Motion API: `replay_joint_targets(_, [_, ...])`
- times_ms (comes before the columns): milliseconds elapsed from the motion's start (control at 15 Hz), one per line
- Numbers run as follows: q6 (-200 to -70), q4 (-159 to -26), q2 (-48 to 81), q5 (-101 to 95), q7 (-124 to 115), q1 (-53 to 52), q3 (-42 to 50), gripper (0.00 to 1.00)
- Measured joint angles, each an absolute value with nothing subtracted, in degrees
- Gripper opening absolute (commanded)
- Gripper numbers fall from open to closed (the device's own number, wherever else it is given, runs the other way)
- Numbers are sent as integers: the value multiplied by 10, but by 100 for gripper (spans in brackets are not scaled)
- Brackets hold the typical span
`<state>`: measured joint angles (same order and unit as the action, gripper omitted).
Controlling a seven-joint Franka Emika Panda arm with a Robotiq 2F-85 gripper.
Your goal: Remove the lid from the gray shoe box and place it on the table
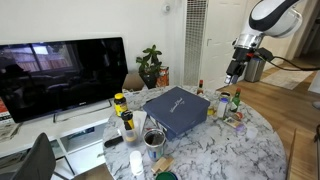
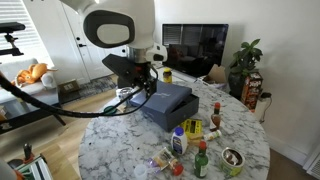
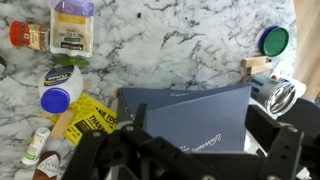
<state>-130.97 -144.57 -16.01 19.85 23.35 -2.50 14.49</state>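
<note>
Biggest first: round marble surface point(image 1: 250, 150), crowded with bottles, cups and cans. Next, the gray shoe box point(image 2: 165, 112), sitting near the middle in both exterior views. On top of that, the lid point(image 3: 195, 112): askew on the box, script logo facing up, filling the 5 o'clock part of the wrist view. Then the gripper point(image 1: 233, 72): hangs in the air at roughly 2 o'clock from the box in an exterior view, clear of it, holding nothing. Looks spread wide in the wrist view, with dark parts either side at 6 o'clock. Small stuff around the lid: yellow card point(image 3: 90, 115) right against its 9 o'clock edge, blue-capped white bottle point(image 3: 57, 95) at 10 o'clock, green-lidded cup point(image 3: 273, 40) at 1 o'clock, apart from it.
</note>
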Motion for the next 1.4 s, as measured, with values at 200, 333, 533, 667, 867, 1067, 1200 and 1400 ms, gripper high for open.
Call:
replay_joint_targets(200, [-1317, -1420, -101, 292, 312, -24, 163, 100])
replay_joint_targets(333, [-1321, -1393, -57, 357, 368, -19, 164, 100])
replay_joint_targets(533, [-1321, -1335, 16, 422, 429, -3, 149, 100])
replay_joint_targets(667, [-1321, -1287, 69, 441, 444, 13, 130, 100])
replay_joint_targets(867, [-1321, -1213, 146, 448, 446, 40, 101, 100])
replay_joint_targets(1067, [-1321, -1142, 215, 448, 446, 65, 73, 100])
replay_joint_targets(1200, [-1321, -1099, 253, 448, 446, 80, 58, 100])
replay_joint_targets(1400, [-1321, -1043, 303, 446, 445, 98, 40, 100])
